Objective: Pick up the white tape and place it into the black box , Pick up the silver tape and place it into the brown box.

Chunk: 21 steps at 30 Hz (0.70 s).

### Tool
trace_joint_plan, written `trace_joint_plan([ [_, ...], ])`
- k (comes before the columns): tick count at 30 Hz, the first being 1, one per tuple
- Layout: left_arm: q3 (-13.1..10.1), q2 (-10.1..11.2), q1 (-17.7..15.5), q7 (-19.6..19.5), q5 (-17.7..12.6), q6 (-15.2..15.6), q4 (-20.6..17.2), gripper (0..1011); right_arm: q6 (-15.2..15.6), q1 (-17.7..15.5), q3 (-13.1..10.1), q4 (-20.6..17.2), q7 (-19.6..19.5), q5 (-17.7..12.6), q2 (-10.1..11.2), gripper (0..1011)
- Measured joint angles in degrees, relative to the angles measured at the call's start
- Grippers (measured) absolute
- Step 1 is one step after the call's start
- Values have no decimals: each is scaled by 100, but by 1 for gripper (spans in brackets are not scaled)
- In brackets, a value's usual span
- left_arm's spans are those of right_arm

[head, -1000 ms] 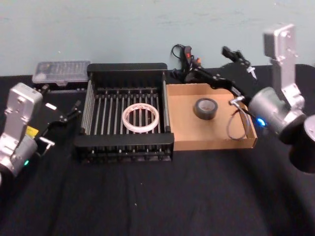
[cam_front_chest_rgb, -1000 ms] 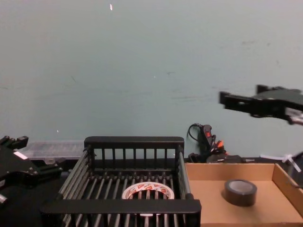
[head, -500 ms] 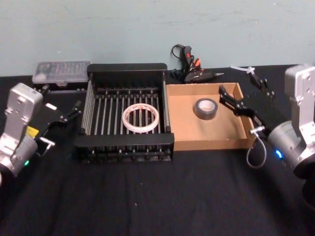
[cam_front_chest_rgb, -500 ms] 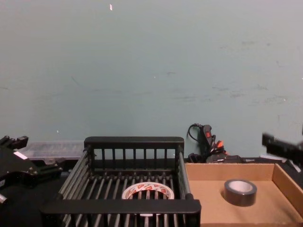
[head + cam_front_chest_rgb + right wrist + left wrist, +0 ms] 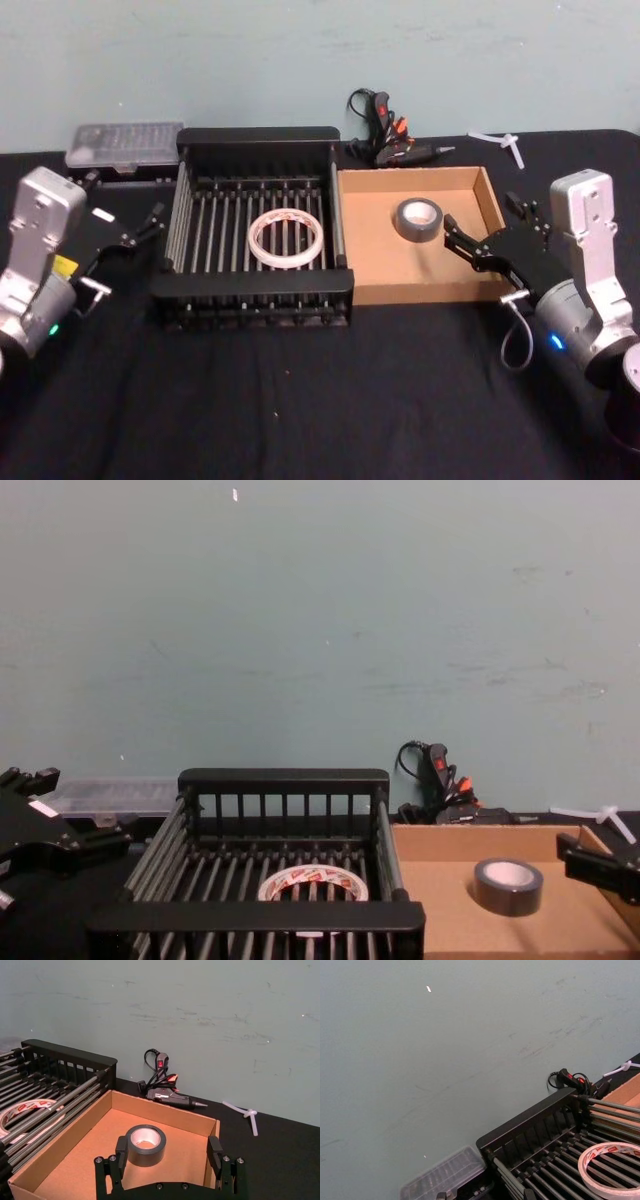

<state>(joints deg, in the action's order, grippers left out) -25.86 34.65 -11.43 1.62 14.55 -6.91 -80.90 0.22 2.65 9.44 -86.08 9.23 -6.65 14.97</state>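
Black desk: my right tool (image 5: 470, 245) stands open beside the silver tape (image 5: 417, 219); light, stiff roll, grip across its rim.

1. Head view: high, looking forward and down. Takes in the whole black-clothed table (image 5: 300, 400), the black slatted plastic crate (image 5: 255, 300), the shallow brown cardboard tray (image 5: 375, 265), both arms at the side edges and the teal wall.
2. Chest view: low, looking level across the table. Crate (image 5: 255, 916) and tray (image 5: 450, 842) seen side-on, near; mostly wall above.
3. Left wrist view: tilted, facing the wall; crate's far corner (image 5: 520, 1135) close.
4. Right wrist view: looks over its own jaws into the tray (image 5: 165, 1117), close; crate (image 5: 65, 1055) alongside.
5. All four share the crate and wall.
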Motion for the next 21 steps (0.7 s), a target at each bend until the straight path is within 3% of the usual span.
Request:
trace_joint_plan([
  [21, 0, 0, 0, 0, 0, 0, 0, 1001, 0, -12, -6, -41, 3, -38, 16, 1002],
])
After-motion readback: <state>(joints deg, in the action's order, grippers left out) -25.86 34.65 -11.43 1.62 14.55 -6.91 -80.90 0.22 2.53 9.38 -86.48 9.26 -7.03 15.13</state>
